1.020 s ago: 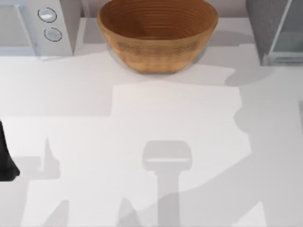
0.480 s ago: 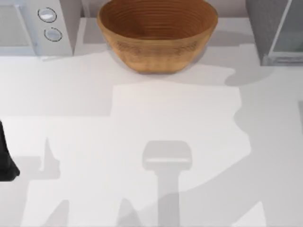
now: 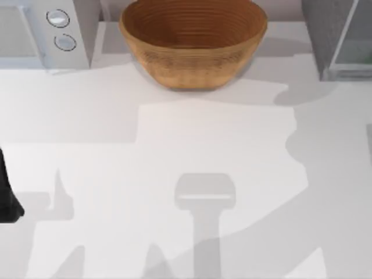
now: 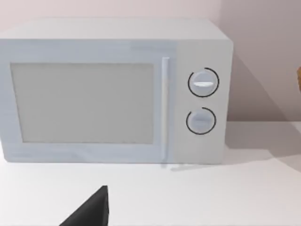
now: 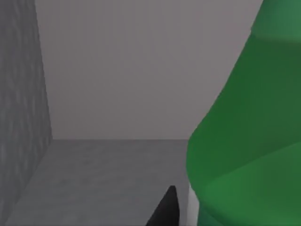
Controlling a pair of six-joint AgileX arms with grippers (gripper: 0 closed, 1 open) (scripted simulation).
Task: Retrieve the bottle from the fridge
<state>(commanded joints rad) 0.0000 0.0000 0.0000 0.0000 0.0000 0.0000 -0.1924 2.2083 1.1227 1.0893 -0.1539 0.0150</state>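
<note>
The bottle (image 5: 244, 141) is bright green and stands very close in the right wrist view, on the grey floor inside the fridge (image 5: 94, 179). A dark tip of my right gripper (image 5: 164, 212) shows just beside the bottle's base. From above, the fridge (image 3: 322, 29) is a grey cabinet at the back right, with its pale glass door panel (image 3: 354, 46) in a light frame. My left arm (image 3: 6, 197) rests at the table's left edge. A dark tip of the left gripper (image 4: 91, 212) points toward the microwave.
A whitish microwave (image 3: 40, 29) with two round knobs stands at the back left, and it faces the left wrist camera (image 4: 113, 89). A large wooden bowl (image 3: 192, 40) sits at the back centre. The white tabletop (image 3: 186, 174) carries only arm shadows.
The shadow on the table in front of the fridge has shifted slightly. The left arm has not moved.
</note>
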